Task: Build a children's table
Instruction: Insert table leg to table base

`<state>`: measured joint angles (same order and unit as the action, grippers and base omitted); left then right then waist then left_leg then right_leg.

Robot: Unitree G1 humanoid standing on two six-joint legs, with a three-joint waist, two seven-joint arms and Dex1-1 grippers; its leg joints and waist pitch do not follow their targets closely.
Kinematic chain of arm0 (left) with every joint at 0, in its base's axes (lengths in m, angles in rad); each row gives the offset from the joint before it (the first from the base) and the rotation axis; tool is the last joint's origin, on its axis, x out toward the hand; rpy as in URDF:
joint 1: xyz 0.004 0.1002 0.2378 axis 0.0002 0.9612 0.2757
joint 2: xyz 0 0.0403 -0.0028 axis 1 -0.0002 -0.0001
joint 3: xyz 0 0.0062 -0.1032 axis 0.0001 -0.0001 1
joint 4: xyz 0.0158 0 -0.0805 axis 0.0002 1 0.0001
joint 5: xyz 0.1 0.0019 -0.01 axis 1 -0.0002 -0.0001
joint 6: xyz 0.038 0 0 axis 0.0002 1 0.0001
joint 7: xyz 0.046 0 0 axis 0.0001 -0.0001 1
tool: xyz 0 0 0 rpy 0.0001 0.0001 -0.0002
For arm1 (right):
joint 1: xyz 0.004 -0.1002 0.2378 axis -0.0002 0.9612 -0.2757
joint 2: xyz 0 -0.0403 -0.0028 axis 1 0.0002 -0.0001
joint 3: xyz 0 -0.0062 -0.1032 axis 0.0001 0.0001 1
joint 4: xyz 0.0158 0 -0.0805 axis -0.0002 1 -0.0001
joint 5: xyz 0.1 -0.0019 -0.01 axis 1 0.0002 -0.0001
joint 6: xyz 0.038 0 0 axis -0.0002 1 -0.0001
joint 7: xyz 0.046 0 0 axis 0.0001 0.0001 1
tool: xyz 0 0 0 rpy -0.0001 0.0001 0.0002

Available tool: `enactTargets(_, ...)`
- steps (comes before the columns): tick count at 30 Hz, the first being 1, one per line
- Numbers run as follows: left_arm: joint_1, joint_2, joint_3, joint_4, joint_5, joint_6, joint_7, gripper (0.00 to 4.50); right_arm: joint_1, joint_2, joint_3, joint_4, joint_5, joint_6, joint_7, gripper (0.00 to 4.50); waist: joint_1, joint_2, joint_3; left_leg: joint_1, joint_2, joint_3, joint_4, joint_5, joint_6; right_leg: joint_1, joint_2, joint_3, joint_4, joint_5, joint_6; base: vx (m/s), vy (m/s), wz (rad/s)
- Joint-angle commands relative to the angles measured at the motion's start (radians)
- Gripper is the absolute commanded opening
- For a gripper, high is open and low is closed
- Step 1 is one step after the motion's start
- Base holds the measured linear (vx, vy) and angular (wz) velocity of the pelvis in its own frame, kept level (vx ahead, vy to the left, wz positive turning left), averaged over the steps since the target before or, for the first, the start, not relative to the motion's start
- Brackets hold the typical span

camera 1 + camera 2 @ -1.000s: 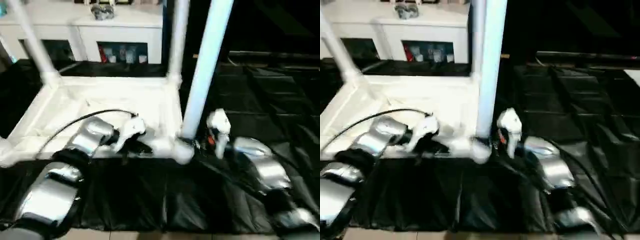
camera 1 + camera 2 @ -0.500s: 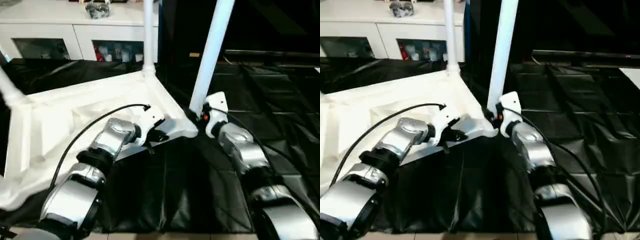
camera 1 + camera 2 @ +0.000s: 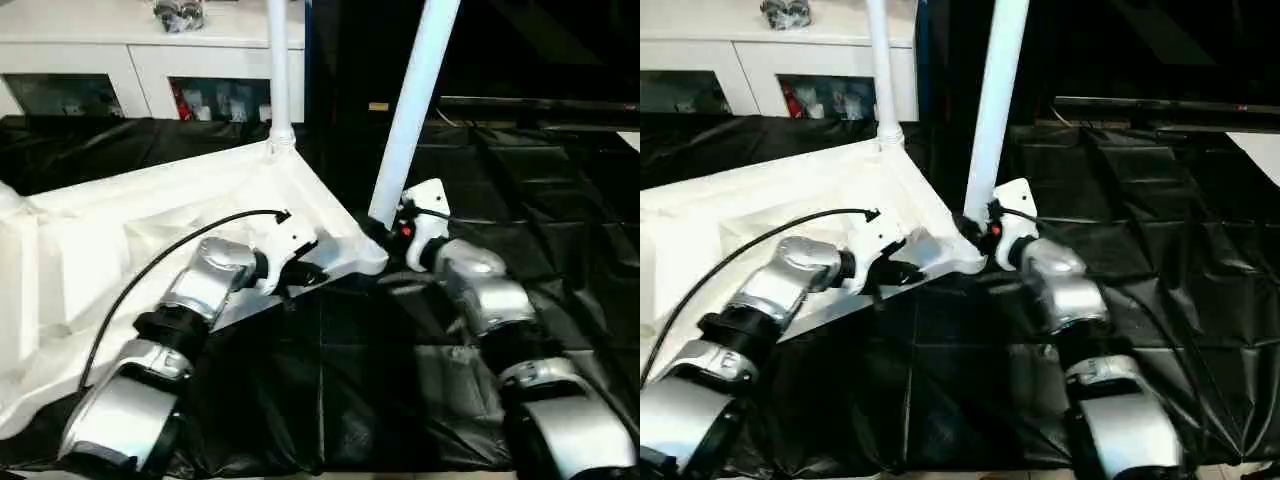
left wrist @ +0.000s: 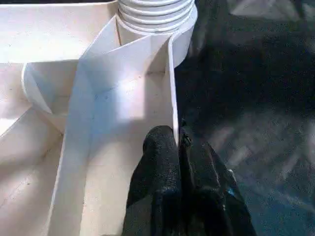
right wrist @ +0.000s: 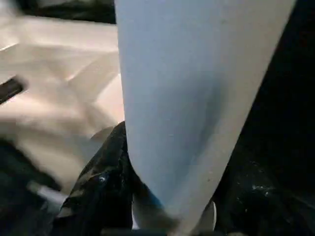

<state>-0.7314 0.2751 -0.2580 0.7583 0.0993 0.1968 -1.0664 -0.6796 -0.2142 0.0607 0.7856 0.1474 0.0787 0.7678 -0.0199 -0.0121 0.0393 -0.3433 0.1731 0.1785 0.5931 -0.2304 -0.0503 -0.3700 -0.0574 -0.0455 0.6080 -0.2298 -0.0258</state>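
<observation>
The tabletop lies upside down on the black sheet, ribbed underside up, filling the left of the scene with its right corner pointing toward the middle; because it sits skewed, any sideways push on that corner could swing the whole slab further round. A far leg stands upright in the far corner socket, and the near leg rises tilted from the right corner socket, so it looks not fully seated; if it is pressed down while leaning it may jam or lever out. The right gripper has its fingers clamped around the base of that near leg, low down, which gives little control over the long upper part. The left gripper is pinched together on the thin rim wall of the tabletop just near the socket; that narrow edge could slip free if the leg is forced, letting the top jump
</observation>
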Motion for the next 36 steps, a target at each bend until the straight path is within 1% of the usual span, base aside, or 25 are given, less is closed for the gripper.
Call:
enactTargets(1,0.011,-0.008,-0.048,-0.049,-0.037,-0.055,-0.119,0.00,0.084,0.012,0.132,0.053,-0.032,0.100,0.161,1.86,0.009,0.006,-0.038,-0.005,0.069,-0.023,-0.075,-0.131,0.087,0.038,-0.100,0.056,-0.076,-0.074,-0.297,0.000,0.000,0.00)
enactTargets(4,0.012,0.032,-0.055,-0.045,-0.042,-0.116,-0.198,0.00,0.120,-0.031,0.178,-0.014,-0.035,0.096,0.286,1.86,0.014,0.002,-0.036,-0.003,0.074,-0.023,-0.079,-0.141,0.092,0.036,-0.100,0.055,-0.075,-0.086,-0.292,0.000,0.000,0.00)
enactTargets(5,0.001,0.051,-0.058,-0.022,-0.037,-0.142,-0.226,0.00,0.147,-0.059,0.207,-0.057,-0.040,0.083,0.349,1.86,0.017,0.003,-0.036,-0.002,0.075,-0.023,-0.080,-0.143,0.089,0.035,-0.100,0.055,-0.075,-0.091,-0.290,0.000,0.000,0.00)
enactTargets(8,-0.015,0.069,-0.059,0.014,-0.026,-0.174,-0.247,0.00,0.174,-0.079,0.219,-0.101,-0.035,0.073,0.399,1.86,0.031,0.005,-0.032,0.003,0.078,-0.021,-0.084,-0.171,0.067,0.031,-0.100,0.056,-0.078,-0.144,-0.276,0.000,0.000,0.00)
enactTargets(11,-0.025,0.080,-0.057,0.035,-0.027,-0.197,-0.278,0.00,0.201,-0.098,0.229,-0.151,-0.013,0.087,0.447,1.86,0.035,0.004,-0.030,0.006,0.077,-0.021,-0.087,-0.197,0.050,0.029,-0.101,0.058,-0.085,-0.189,-0.264,0.000,0.000,0.00)
enactTargets(12,-0.033,0.089,-0.052,0.044,-0.040,-0.206,-0.325,0.00,0.224,-0.113,0.238,-0.196,0.011,0.111,0.490,1.86,0.036,0.010,-0.031,0.005,0.079,-0.023,-0.088,-0.196,0.043,0.029,-0.103,0.059,-0.081,-0.182,-0.267,0.000,0.000,0.00)
enactTargets(14,-0.038,0.094,-0.053,0.048,-0.042,-0.209,-0.342,0.00,0.236,-0.121,0.243,-0.218,0.019,0.119,0.513,1.86,0.041,0.008,-0.033,0.005,0.080,-0.021,-0.088,-0.181,0.046,0.032,-0.099,0.057,-0.078,-0.144,-0.267,0.000,0.000,0.00)
enactTargets(15,-0.044,0.101,-0.060,0.055,-0.035,-0.219,-0.353,0.00,0.249,-0.129,0.249,-0.237,0.022,0.124,0.532,1.86,0.044,0.013,-0.034,0.005,0.079,-0.021,-0.088,-0.173,0.047,0.031,-0.100,0.057,-0.076,-0.120,-0.273,0.000,0.000,0.00)
enactTargets(16,-0.048,0.104,-0.063,0.061,-0.032,-0.227,-0.358,0.00,0.256,-0.133,0.252,-0.248,0.021,0.127,0.543,1.86,0.048,0.014,-0.036,0.007,0.079,-0.020,-0.086,-0.162,0.048,0.031,-0.099,0.056,-0.073,-0.094,-0.279,0.000,0.000,0.00)
enactTargets(17,-0.052,0.105,-0.064,0.067,-0.028,-0.231,-0.355,0.00,0.258,-0.133,0.253,-0.252,0.017,0.127,0.545,1.86,0.053,0.019,-0.037,0.008,0.078,-0.019,-0.085,-0.153,0.047,0.031,-0.100,0.056,-0.072,-0.070,-0.284,0.000,0.000,0.00)
enactTargets(18,-0.055,0.105,-0.063,0.073,-0.027,-0.235,-0.354,0.00,0.258,-0.132,0.253,-0.253,0.014,0.126,0.543,1.86,0.053,0.019,-0.036,0.008,0.078,-0.018,-0.085,-0.152,0.047,0.031,-0.099,0.056,-0.072,-0.059,-0.288,0.000,0.000,0.00)
enactTargets(20,-0.063,0.101,-0.060,0.093,-0.021,-0.243,-0.344,0.00,0.261,-0.126,0.240,-0.258,0.003,0.123,0.521,1.86,0.054,0.017,-0.035,0.006,0.076,-0.019,-0.086,-0.166,0.037,0.034,-0.100,0.055,-0.073,-0.070,-0.291,0.000,0.000,0.00)
enactTargets(21,-0.066,0.097,-0.059,0.101,-0.016,-0.246,-0.328,0.00,0.260,-0.121,0.231,-0.254,-0.005,0.115,0.498,1.86,0.055,0.019,-0.035,0.006,0.076,-0.020,-0.086,-0.170,0.034,0.035,-0.101,0.056,-0.073,-0.078,-0.290,0.000,0.000,0.00)
enactTargets(23,-0.074,0.088,-0.056,0.124,-0.006,-0.250,-0.297,0.00,0.252,-0.106,0.216,-0.228,-0.028,0.092,0.428,1.86,0.053,0.020,-0.030,0.006,0.075,-0.021,-0.090,-0.196,0.024,0.031,-0.100,0.056,-0.080,-0.137,-0.279,0.000,0.000,0.00)
enactTargets(25,-0.082,0.065,-0.042,0.143,0.005,-0.222,-0.227,0.00,0.222,-0.072,0.180,-0.155,-0.060,0.055,0.281,1.86,0.046,0.017,-0.022,0.017,0.074,-0.027,-0.095,-0.293,-0.009,0.020,-0.106,0.060,-0.098,-0.332,-0.243,0.000,0.000,0.00)
enactTargets(26,-0.088,0.045,-0.030,0.153,0.008,-0.198,-0.170,0.00,0.195,-0.044,0.146,-0.100,-0.070,0.047,0.168,1.86,0.043,0.019,-0.020,0.024,0.072,-0.030,-0.094,-0.320,-0.027,0.011,-0.108,0.062,-0.104,-0.413,-0.222,0.000,0.000,0.00)
enactTargets(27,-0.092,0.035,-0.026,0.160,0.009,-0.192,-0.144,0.00,0.183,-0.033,0.130,-0.080,-0.071,0.050,0.120,1.86,0.039,0.018,-0.018,0.020,0.071,-0.037,-0.096,-0.337,-0.034,0.012,-0.110,0.061,-0.108,-0.476,-0.197,-0.054,-0.003,-0.02)
enactTargets(28,-0.092,0.035,-0.026,0.160,0.009,-0.192,-0.144,0.00,0.183,-0.033,0.130,-0.080,-0.071,0.050,0.120,1.86,0.039,0.018,-0.018,0.020,0.071,-0.037,-0.096,-0.337,-0.034,0.012,-0.110,0.061,-0.108,-0.476,-0.197,-0.071,0.011,-0.08)
enactTargets(29,-0.096,0.012,-0.021,0.163,0.008,-0.167,-0.096,0.00,0.154,0.000,0.086,-0.028,-0.061,0.057,0.010,1.86,0.036,0.016,-0.016,0.014,0.069,-0.040,-0.100,-0.347,-0.033,0.014,-0.108,0.057,-0.113,-0.520,-0.171,-0.071,0.011,-0.08)
enactTargets(30,-0.098,-0.007,-0.020,0.160,0.011,-0.146,-0.057,0.00,0.141,0.016,0.065,-0.006,-0.053,0.066,-0.041,1.86,0.032,0.020,-0.016,0.019,0.070,-0.042,-0.100,-0.366,-0.036,0.005,-0.109,0.058,-0.115,-0.551,-0.159,-0.062,0.016,-0.07)
enactTargets(31,-0.098,-0.007,-0.020,0.160,0.011,-0.146,-0.057,0.00,0.141,0.016,0.065,-0.006,-0.053,0.066,-0.041,1.86,0.027,0.019,-0.016,0.021,0.069,-0.044,-0.099,-0.380,-0.037,0.003,-0.108,0.058,-0.120,-0.561,-0.152,0.000,0.000,0.00)
enactTargets(32,-0.100,-0.023,-0.019,0.160,0.014,-0.134,-0.028,0.00,0.132,0.029,0.049,0.007,-0.048,0.073,-0.079,1.86,0.025,0.019,-0.016,0.019,0.069,-0.044,-0.100,-0.379,-0.033,0.004,-0.106,0.057,-0.120,-0.550,-0.152,0.000,0.000,0.00)
enactTargets(33,-0.098,-0.035,-0.018,0.153,0.015,-0.120,-0.012,0.00,0.128,0.036,0.041,0.016,-0.043,0.079,-0.095,1.86,0.021,0.021,-0.017,0.015,0.070,-0.044,-0.103,-0.368,-0.028,0.007,-0.106,0.057,-0.118,-0.509,-0.160,0.000,0.000,0.00)
enactTargets(34,-0.093,-0.077,-0.015,0.130,0.015,-0.073,0.039,0.00,0.111,0.059,0.014,0.046,-0.026,0.099,-0.152,1.86,0.018,0.022,-0.020,0.015,0.074,-0.040,-0.104,-0.353,-0.030,0.009,-0.104,0.058,-0.112,-0.444,-0.178,0.000,0.000,0.00)
enactTargets(36,-0.082,-0.110,-0.021,0.109,0.023,-0.044,0.070,0.00,0.100,0.074,0.012,0.072,-0.029,0.098,-0.179,1.86,0.019,0.022,-0.020,0.017,0.073,-0.036,-0.102,-0.341,-0.028,0.007,-0.101,0.058,-0.109,-0.375,-0.209,0.000,0.000,0.00)
